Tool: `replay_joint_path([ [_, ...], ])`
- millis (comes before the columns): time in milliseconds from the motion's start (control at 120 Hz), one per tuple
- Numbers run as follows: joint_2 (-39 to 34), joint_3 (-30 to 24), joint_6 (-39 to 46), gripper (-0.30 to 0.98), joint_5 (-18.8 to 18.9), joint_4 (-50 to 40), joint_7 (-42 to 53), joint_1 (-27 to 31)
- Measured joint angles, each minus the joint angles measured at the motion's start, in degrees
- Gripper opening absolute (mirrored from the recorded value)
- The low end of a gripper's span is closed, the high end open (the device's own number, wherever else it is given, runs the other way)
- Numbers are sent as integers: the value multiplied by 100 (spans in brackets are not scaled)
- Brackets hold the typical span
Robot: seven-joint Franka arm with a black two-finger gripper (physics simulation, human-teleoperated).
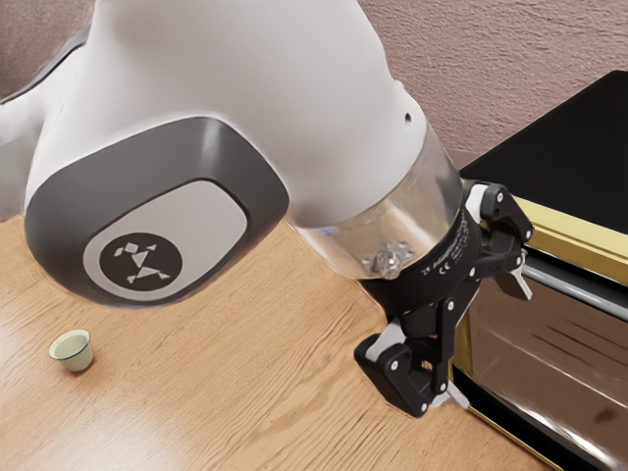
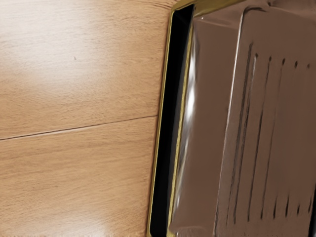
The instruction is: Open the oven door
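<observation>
My gripper [image 1: 493,341] is open at the front of the oven [image 1: 591,142], its two fingertips spread wide with nothing held between them. One fingertip is close to the near end of the dark grey handle bar [image 1: 589,289]; the other is by the oven's lower front edge. Whether either touches the oven, I cannot tell. The oven has a black top, gold trim and a brownish glass door [image 1: 549,363]. In the wrist view the door [image 2: 207,123] shows slots or grille lines, with a black strip along its gold edge. How far the door stands from its frame is unclear.
A small pale green cup [image 1: 73,351] stands on the wooden table [image 1: 245,392] toward the exterior view's left, well away from the oven. A pinkish textured wall [image 1: 510,59] rises behind. Bare wood [image 2: 74,173] lies beside the oven in the wrist view.
</observation>
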Motion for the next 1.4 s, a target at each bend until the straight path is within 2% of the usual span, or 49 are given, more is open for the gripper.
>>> replay_joint_path([
  [283,554,57,212,69,46,491,61,269],
  [717,828,66,404,69,-10,484,153,468],
  [1033,988,46,627,68,-396,241,191,591],
  [1242,351,176,856,68,-525,-826,223,374],
  [1400,-708,179,1147,68,-533,-2204,244,266],
])
